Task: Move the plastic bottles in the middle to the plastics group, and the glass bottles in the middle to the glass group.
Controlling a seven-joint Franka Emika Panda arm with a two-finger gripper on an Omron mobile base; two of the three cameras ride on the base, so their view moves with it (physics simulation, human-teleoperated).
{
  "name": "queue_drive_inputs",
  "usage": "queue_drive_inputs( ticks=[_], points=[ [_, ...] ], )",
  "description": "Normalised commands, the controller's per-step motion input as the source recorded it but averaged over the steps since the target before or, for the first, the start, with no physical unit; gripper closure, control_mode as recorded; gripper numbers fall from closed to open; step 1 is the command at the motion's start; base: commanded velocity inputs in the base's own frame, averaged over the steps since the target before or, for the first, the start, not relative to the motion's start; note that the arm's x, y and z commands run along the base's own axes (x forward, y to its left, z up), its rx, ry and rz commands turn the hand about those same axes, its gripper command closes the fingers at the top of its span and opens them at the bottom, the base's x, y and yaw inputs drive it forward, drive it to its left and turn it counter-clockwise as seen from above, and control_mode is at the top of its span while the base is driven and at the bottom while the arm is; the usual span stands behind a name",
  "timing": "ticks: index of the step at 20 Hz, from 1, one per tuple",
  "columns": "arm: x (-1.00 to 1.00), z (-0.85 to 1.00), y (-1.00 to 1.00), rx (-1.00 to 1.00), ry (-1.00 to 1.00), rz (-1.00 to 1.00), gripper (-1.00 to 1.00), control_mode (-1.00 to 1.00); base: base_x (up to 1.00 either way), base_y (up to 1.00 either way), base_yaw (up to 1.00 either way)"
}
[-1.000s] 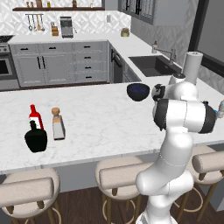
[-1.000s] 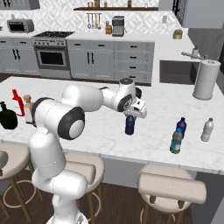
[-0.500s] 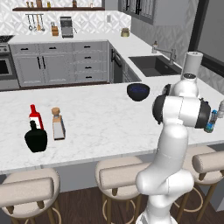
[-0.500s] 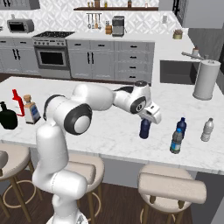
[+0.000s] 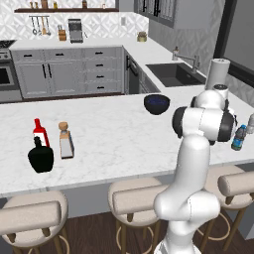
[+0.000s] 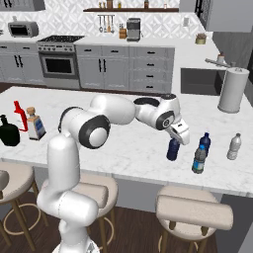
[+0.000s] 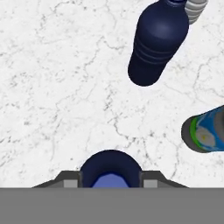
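I've swung right across the island counter (image 6: 123, 148) and my pincer (image 6: 174, 143) is clamped on the solid dark blue plastic bottle (image 6: 172, 149), now just short of the plastics group (image 6: 217, 148) ahead, so setting it down looks next.

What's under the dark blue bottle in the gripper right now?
White marble counter. The dark blue bottle hangs from the gripper; whether its base touches the counter is hidden.
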Motion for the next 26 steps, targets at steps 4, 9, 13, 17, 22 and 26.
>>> queue_drive_inputs(
  ticks=[4,9,13,17,22,26],
  points=[
    [0.0,-0.15,-0.26,0.0,-0.05,-0.16,1.0,-1.0,0.0,0.0,0.0],
    [0.0,-0.07,-0.36,0.0,-0.1,-0.14,1.0,-1.0,0.0,0.0,0.0],
    [-0.01,0.0,-0.31,0.0,0.0,-0.13,1.0,-1.0,0.0,0.0,0.0],
    [-0.16,0.0,-0.01,-0.07,0.02,-0.11,1.0,-1.0,0.0,0.0,0.0],
    [-0.23,-0.02,0.0,-0.08,0.0,-0.1,1.0,-1.0,0.0,0.0,0.0],
    [-0.05,0.0,0.0,-0.04,-0.01,-0.08,1.0,-1.0,0.0,0.0,0.0]
  ],
)
